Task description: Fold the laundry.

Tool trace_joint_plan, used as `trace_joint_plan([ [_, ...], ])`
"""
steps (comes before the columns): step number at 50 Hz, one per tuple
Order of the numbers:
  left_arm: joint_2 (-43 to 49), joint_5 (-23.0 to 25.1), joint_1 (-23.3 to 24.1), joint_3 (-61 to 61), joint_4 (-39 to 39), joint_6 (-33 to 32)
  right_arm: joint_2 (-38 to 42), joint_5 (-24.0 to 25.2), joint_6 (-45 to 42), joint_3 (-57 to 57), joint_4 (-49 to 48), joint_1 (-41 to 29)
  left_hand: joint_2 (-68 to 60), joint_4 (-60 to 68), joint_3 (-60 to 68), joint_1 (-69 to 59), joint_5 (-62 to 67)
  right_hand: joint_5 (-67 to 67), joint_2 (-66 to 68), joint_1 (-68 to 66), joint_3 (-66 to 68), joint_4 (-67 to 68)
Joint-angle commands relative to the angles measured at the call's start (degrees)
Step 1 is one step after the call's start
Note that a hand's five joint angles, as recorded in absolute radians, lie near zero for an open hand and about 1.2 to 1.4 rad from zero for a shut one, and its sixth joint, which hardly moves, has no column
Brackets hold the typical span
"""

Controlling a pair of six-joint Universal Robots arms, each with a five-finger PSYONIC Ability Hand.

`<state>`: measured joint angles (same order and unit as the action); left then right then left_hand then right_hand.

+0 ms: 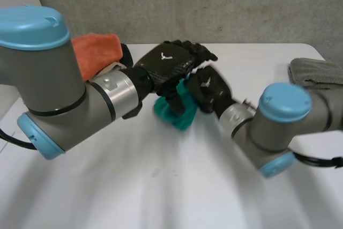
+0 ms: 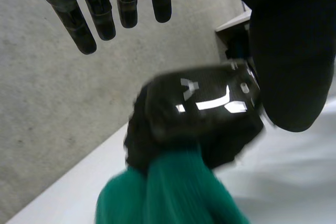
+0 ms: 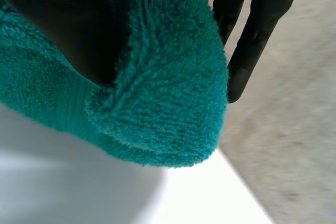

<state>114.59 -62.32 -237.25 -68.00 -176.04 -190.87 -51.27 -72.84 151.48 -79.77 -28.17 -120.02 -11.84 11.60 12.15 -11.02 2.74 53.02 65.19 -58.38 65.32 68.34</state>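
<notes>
Green towel [image 1: 179,117] is seen in the head view as a bunched lump just past the middle of the white table [image 1: 161,186], toward twelve o'clock, caught between the two hands. The left hand [image 1: 169,63] is reached over it from ten o'clock. The right hand [image 1: 206,92] is set against it from three o'clock. An orange cloth [image 1: 96,49] lies at the table's ten o'clock, behind the left arm. A grey towel [image 1: 313,72] lies at the two o'clock edge. Both are well apart from the work.

In the left wrist view, the left hand's fingers [image 2: 76,22] are held straight and spread, and nothing is gripped between them and the thumb. Past the fingertips the back of the right hand [image 2: 199,108] is seen, with the green towel [image 2: 168,192] bulging out from under it.

In the right wrist view, the towel [image 3: 168,77] is wadded thick in the right hand's grasp. It is wrapped round a dark part taken to be the thumb, and the fingers [image 3: 247,51] run straight alongside, so the cloth is judged to be pinched. The lump appears to be carried just clear of the table.

No edge or corner is laid out, so a fold made now would likely give a crooked bundle. A single pinch on bunched pile could slip, and the towel would be dropped in a heap. With the hands this close, a knock between them is also possible.
</notes>
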Motion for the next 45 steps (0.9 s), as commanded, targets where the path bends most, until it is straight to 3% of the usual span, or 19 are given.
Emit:
trace_joint_plan([
  [1, -2.88, -2.45, -0.76, 0.33, -3.34, 0.5, -3.04, 0.42, 1.79, 7.95, -0.13, 8.38, -0.9, 1.14, 0.58, -1.72, 0.0, 16.98, 14.81, -21.62, 14.68, 11.66],
  [10, -3.67, -2.63, -0.76, 0.33, -5.19, 3.75, -1.03, 4.19, 13.56, 20.26, -8.81, 24.64, -0.9, 1.14, 0.59, -1.72, 0.0, 16.98, 14.81, -21.62, 14.68, 11.66],
  [11, -3.76, -2.63, -0.67, 0.24, -5.19, 3.75, 0.89, 5.85, 16.36, 22.53, -11.44, 28.74, -0.9, 1.14, 0.58, -1.72, 0.0, 16.98, 14.81, -21.62, 14.68, 11.66],
  [16, -3.85, -2.54, 0.03, -0.2, -5.28, 3.75, 9.51, 9.2, 21.21, 30.8, -14.28, 35.37, -0.9, 1.14, 0.58, -1.72, 0.0, 16.98, 14.81, -21.62, 14.68, 11.66],
  [26, -3.15, -2.54, 0.21, -0.46, -5.37, 3.67, 27.79, 20.7, 22.18, 39.61, -15.07, 46.26, -1.23, 1.47, 0.92, -2.06, 0.34, 16.98, 14.81, -21.62, 14.68, 11.66],
  [34, -2.97, -2.54, 0.21, -0.73, -5.37, 3.58, 28.51, 28.71, 22.36, 32.24, -15.16, 51.89, -1.23, 1.47, 0.92, -2.06, 0.34, 16.98, 14.81, -21.62, 14.68, 11.66],
  [42, -3.32, -2.63, 0.73, -1.51, -5.28, 3.58, 22.27, 27.49, 22.36, 27.3, -13.49, 53.31, -1.23, 1.47, 0.92, -2.06, 0.34, 16.98, 14.81, -21.62, 14.68, 11.66],
  [43, -3.41, -2.63, 0.91, -1.6, -5.28, 3.58, 21.48, 27.4, 22.36, 26.6, -12.88, 53.39, -1.23, 1.47, 0.92, -2.06, 0.34, 10.21, 8.04, -14.86, 7.92, 4.89],
  [44, -3.5, -2.63, 1.34, -1.78, -5.28, 3.58, 19.39, 26.88, 22.36, 25.03, -10.96, 53.4, -1.23, 1.47, 0.92, -2.06, 0.34, -20.84, -23.0, 16.19, -23.13, -26.15],
  [45, -3.67, -2.63, 1.61, -1.87, -5.28, 3.58, 18.15, 26.7, 22.19, 24.23, -9.81, 53.4, -1.23, 1.47, 0.92, -2.06, 0.34, -41.46, -43.63, 36.81, -43.75, -46.78],
])
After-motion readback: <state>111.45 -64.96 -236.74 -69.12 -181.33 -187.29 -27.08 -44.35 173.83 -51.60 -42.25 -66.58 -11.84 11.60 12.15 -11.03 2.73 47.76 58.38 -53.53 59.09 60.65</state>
